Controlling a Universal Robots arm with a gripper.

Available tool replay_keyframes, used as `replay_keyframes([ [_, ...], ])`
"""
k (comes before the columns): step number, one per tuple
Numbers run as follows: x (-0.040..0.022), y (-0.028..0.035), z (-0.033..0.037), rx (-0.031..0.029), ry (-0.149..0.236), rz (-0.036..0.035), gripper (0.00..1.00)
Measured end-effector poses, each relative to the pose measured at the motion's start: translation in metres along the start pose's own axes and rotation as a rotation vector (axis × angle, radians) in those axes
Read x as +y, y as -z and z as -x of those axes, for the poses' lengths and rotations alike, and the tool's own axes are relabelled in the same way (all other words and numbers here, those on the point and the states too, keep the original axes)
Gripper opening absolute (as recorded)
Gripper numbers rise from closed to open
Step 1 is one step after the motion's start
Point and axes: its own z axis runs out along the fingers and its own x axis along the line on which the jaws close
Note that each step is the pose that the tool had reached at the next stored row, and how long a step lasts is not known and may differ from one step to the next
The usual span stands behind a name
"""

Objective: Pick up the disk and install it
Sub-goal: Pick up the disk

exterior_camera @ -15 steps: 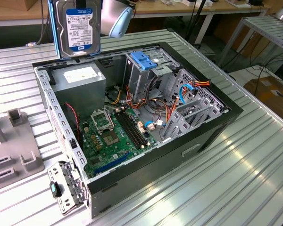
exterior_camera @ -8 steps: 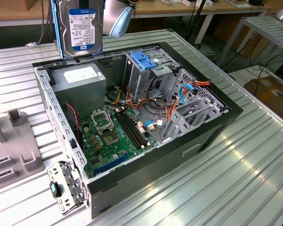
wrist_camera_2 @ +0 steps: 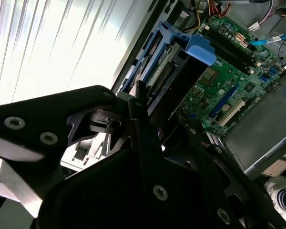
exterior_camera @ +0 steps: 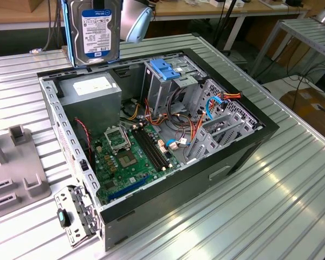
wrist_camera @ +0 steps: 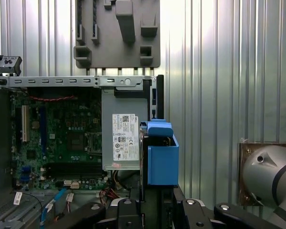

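The disk (exterior_camera: 95,30) hangs upright above the back left corner of the open computer case (exterior_camera: 249,141), its white label with a blue band facing the exterior view and a blue carrier frame along its edges. In the first wrist view the disk (wrist_camera: 159,152) appears edge-on, just right of the grey power supply (wrist_camera: 125,136). My gripper (wrist_camera: 157,206) is shut on it, one black finger on each flat side. In the second wrist view the disk (wrist_camera_2: 169,76) runs out from between the fingers (wrist_camera_2: 143,129), with its blue carrier tab (wrist_camera_2: 201,48) at the far end.
Inside the case lie a green motherboard (exterior_camera: 130,157), the power supply (exterior_camera: 92,92), a metal drive cage with a light-blue bracket (exterior_camera: 165,70) and loose cables (exterior_camera: 211,105). A grey fixture (exterior_camera: 16,162) stands at the exterior view's left. A striped sleeve (wrist_camera_2: 281,191) is near the case.
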Motion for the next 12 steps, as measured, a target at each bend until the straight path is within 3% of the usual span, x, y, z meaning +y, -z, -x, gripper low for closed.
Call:
replay_keyframes([
  [12, -0.0010, 0.0000, 0.0000, 0.0000, 0.000, 0.0000, 0.35],
])
